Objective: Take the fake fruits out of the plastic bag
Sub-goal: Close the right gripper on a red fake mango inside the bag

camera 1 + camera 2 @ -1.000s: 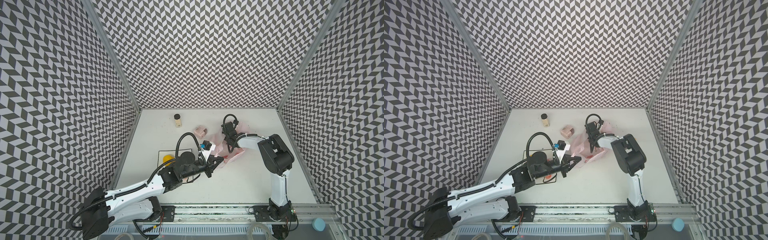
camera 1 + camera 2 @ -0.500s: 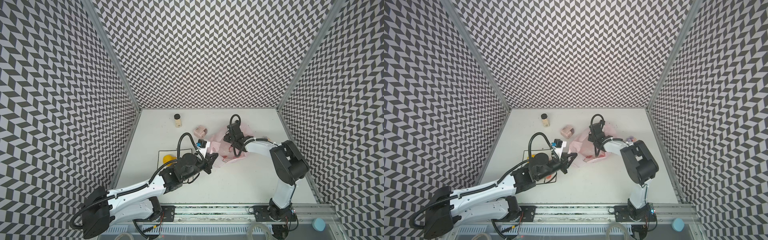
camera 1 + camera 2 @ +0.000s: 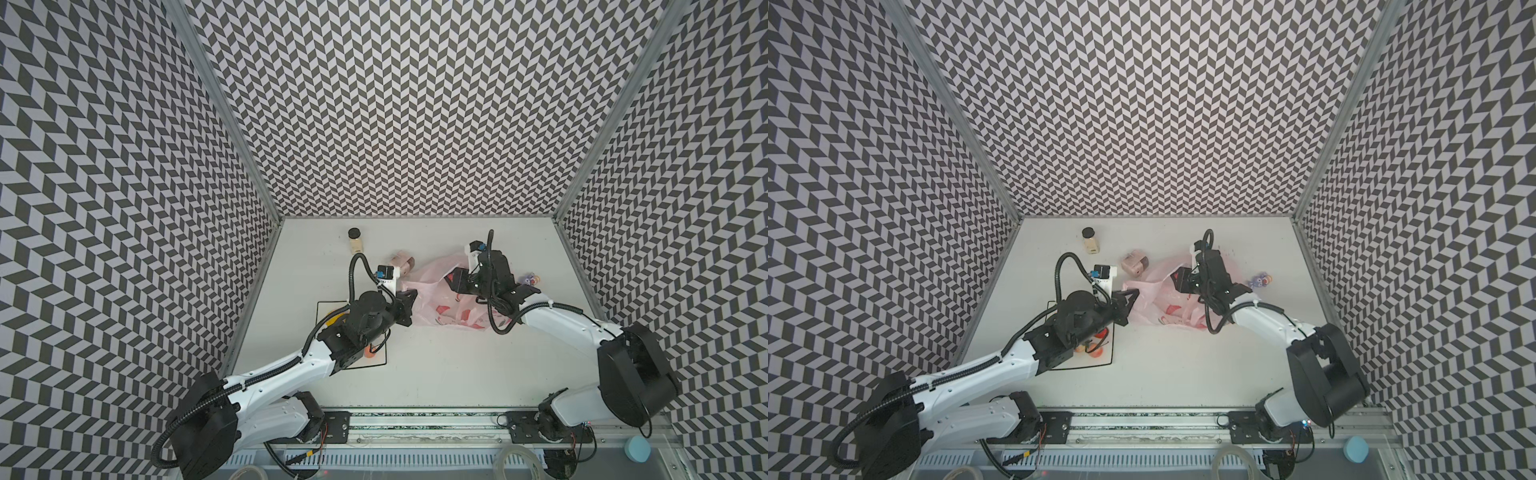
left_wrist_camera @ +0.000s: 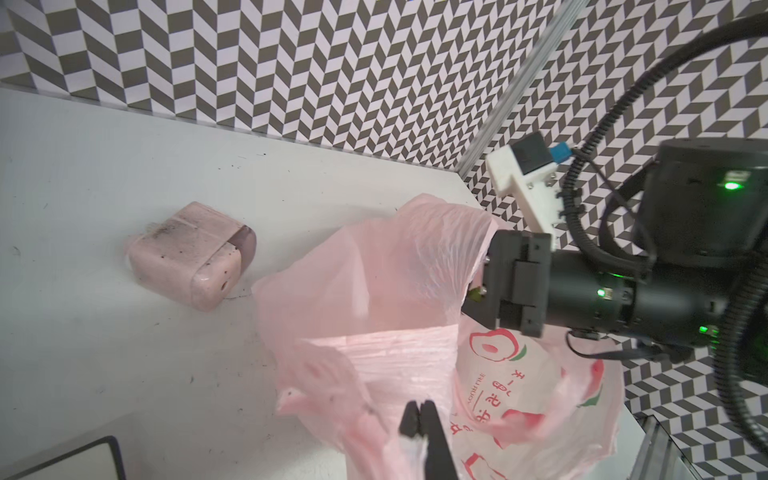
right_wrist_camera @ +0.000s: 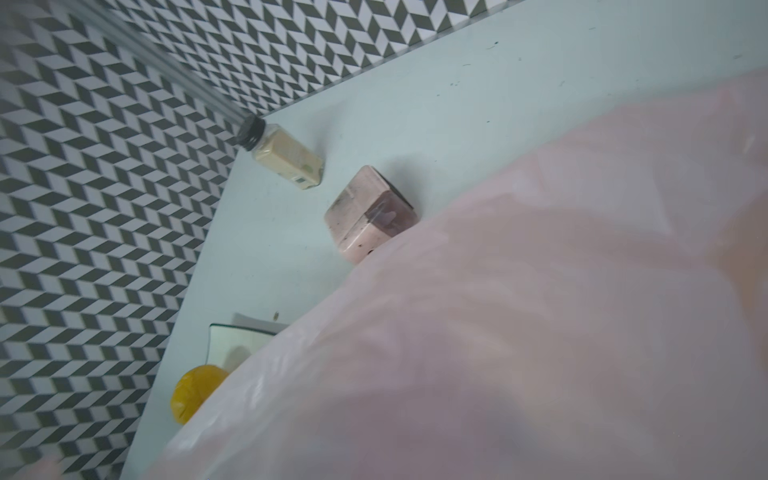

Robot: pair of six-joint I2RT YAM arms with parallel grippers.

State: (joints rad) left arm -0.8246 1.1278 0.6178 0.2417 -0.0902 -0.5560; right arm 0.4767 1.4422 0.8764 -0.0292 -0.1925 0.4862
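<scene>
Counter (image 3: 457,374): pale and flat, and the action's in the middle of it.
Bag (image 3: 440,299): crumpled between your two arms, mouth held up and open. It's thin, floppy, slippery film that weighs next to nothing. I reckon it'll drag along with anything you pull, so hold it by the rim or a handle loop, never the belly.
Plate (image 3: 1106,360): just beside the bag, half under your left arm.
Left hand (image 4: 417,415): pinched tight on the bag's rim film, keeping that mouth propped.
Right hand (image 3: 457,281): nose in the mouth, with the jaws behind pink film. You can't tell whether they're apart or closed on anything.
Fruits (image 3: 1096,352): some are on the plate already, and any left inside are lost among the red prints. They look light, hard, glossy and round, likely to squirt out of a shallow pinch, so take each across its middle.
</scene>
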